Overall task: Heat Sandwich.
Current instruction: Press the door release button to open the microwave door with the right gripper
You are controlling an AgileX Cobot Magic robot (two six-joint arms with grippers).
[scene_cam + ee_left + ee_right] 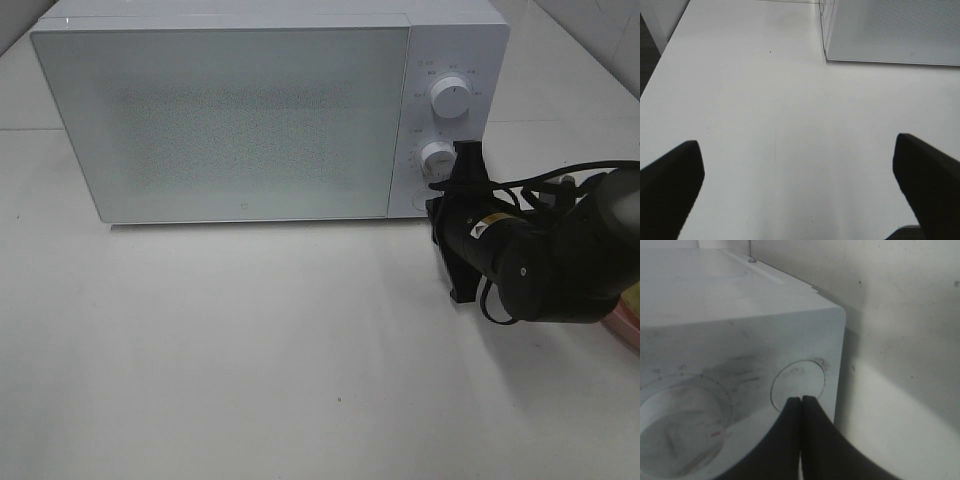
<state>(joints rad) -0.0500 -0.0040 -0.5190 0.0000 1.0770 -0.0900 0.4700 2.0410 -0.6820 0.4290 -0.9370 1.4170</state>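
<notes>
right gripper (801,400), black jaws pressed together on nothing, touches the round white button (797,380) on the closed white microwave (240,120). left gripper (800,185) gapes wide, empty, over the white table (765,100). cannot tell where the sandwich is.

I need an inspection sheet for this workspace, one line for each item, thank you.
Surface: white table, bare in front of the microwave.
Job's things: microwave door shut; sandwich, nothing seen.
Clutter: pink edge at the right border, mostly hidden by the arm.
Pincers: left pincer open above bare table; right pincer shut, tips at the round button under the lower knob.
Cables: black cables looped on the right arm.
Surroundings: pale tiles behind the microwave.
</notes>
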